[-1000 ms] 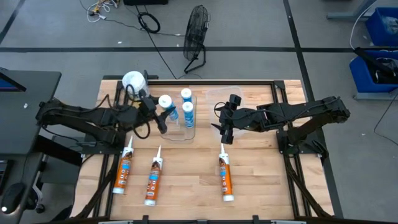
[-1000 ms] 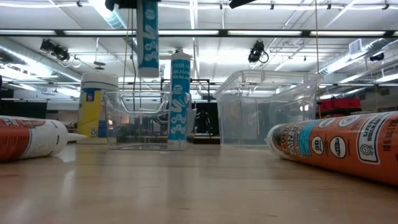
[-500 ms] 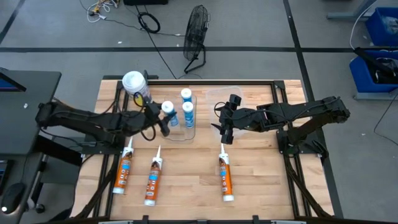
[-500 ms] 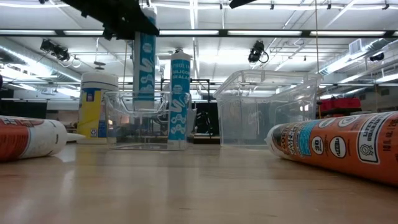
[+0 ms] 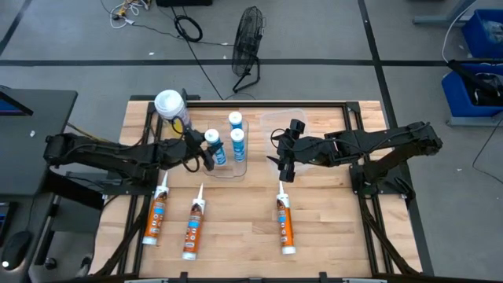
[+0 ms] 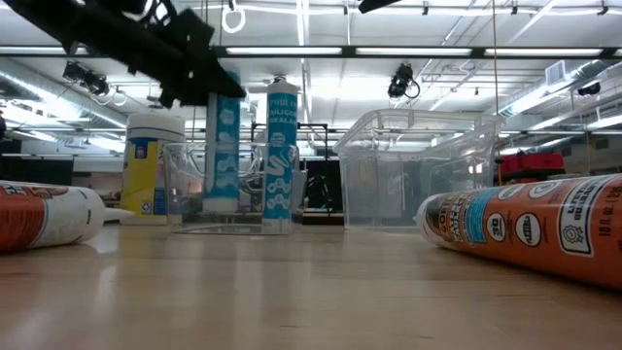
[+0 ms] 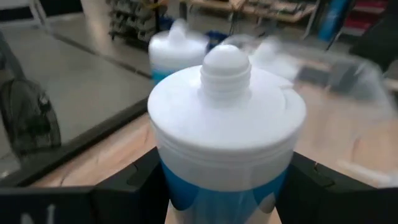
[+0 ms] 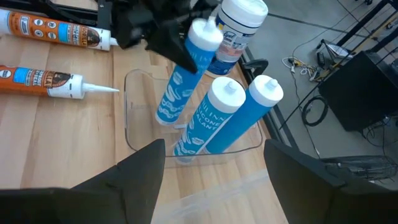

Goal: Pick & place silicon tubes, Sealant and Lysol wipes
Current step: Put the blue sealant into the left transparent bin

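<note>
The left gripper (image 5: 206, 151) clamps a blue silicone tube (image 5: 213, 144) in the clear bin (image 5: 228, 169), its label unreadable; the right gripper (image 5: 284, 161) gapes empty at 3 o'clock. Lysol wipes (image 5: 170, 106) stand at 10 o'clock, label partly hidden

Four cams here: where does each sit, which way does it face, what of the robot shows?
High: overhead, straight down; both arms, left gripper, right gripper.
Low: table height, level across; left arm above clear bin.
Left wrist: forward, jaws clamped on blue tube.
Right wrist: forward over bin; open jaws.
Shared: high and right wrist show Lysol wipes.
</note>
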`<state>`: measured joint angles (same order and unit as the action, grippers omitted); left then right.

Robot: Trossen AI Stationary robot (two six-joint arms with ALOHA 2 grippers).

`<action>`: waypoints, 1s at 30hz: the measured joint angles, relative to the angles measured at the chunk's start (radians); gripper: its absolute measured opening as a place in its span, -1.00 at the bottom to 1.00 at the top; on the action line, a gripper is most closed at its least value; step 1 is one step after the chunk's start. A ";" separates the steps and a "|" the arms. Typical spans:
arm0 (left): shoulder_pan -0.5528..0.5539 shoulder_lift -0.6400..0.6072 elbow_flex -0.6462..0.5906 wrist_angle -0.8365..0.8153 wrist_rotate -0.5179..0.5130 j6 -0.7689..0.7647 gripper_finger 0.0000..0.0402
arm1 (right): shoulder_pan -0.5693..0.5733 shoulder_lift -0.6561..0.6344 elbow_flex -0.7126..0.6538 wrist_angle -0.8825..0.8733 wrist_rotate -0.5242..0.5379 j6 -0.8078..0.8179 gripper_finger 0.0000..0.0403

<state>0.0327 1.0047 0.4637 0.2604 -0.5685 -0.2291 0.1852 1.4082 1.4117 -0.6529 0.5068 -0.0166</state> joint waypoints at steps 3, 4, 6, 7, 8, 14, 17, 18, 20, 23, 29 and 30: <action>0.014 0.012 -0.032 0.022 0.008 -0.010 0.10 | 0.000 0.000 0.000 0.000 0.000 0.000 0.39; 0.019 0.013 -0.034 0.028 0.013 -0.014 0.10 | 0.000 0.000 0.000 -0.002 0.000 0.001 0.39; 0.022 0.023 -0.036 0.049 0.014 -0.014 0.10 | 0.000 0.000 0.000 0.000 0.000 0.001 0.39; 0.023 0.024 -0.038 0.048 0.020 -0.016 0.10 | 0.000 0.000 0.000 -0.001 0.001 0.001 0.39; 0.023 0.024 -0.040 0.041 0.020 -0.014 0.10 | 0.000 0.000 0.000 -0.001 0.000 0.001 0.39; 0.023 0.052 -0.038 0.051 0.042 -0.015 0.10 | -0.001 0.000 0.000 0.001 0.001 0.001 0.39; 0.023 0.072 -0.037 0.056 0.044 -0.015 0.10 | -0.001 0.000 0.000 0.001 0.001 0.001 0.39; 0.023 0.080 -0.036 0.064 0.042 -0.016 0.10 | -0.001 0.000 0.000 0.002 0.001 0.001 0.39; 0.023 0.092 -0.035 0.068 0.046 -0.014 0.11 | -0.001 0.000 0.000 -0.002 0.001 0.002 0.39; 0.015 0.107 -0.035 0.076 0.056 -0.014 0.23 | -0.001 0.000 0.000 -0.003 0.001 0.002 0.39; 0.004 0.108 -0.038 0.079 0.072 -0.018 0.29 | 0.000 0.000 0.000 -0.006 0.001 0.003 0.39; 0.001 0.110 -0.038 0.076 0.072 -0.019 0.27 | 0.000 0.000 0.000 -0.006 0.001 0.003 0.39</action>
<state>0.0332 1.1144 0.4254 0.3366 -0.4965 -0.2480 0.1848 1.4082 1.4113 -0.6590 0.5076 -0.0136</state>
